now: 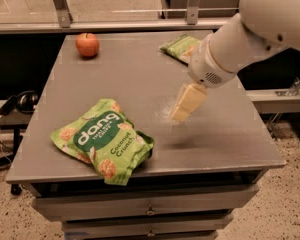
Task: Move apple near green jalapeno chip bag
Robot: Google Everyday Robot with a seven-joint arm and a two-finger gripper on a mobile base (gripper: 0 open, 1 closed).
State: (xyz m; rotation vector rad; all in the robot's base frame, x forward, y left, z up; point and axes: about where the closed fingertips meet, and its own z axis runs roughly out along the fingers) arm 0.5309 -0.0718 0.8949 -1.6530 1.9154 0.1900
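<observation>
The small red-orange apple (87, 44) stands at the table's far left corner. The flat light-green jalapeno chip bag (176, 47) lies at the far right of the table, its right part hidden behind my arm. My gripper (186, 104) hangs above the middle-right of the table, pointing down and to the left. It holds nothing that shows. It is well to the right of the apple and in front of the chip bag.
A bigger puffy green "dang Coconut Crunch" bag (104, 140) lies at the front left of the grey table (140, 79). Drawers sit under the tabletop. A rail runs behind the table, and black headphones (19, 102) lie on a low ledge to the left.
</observation>
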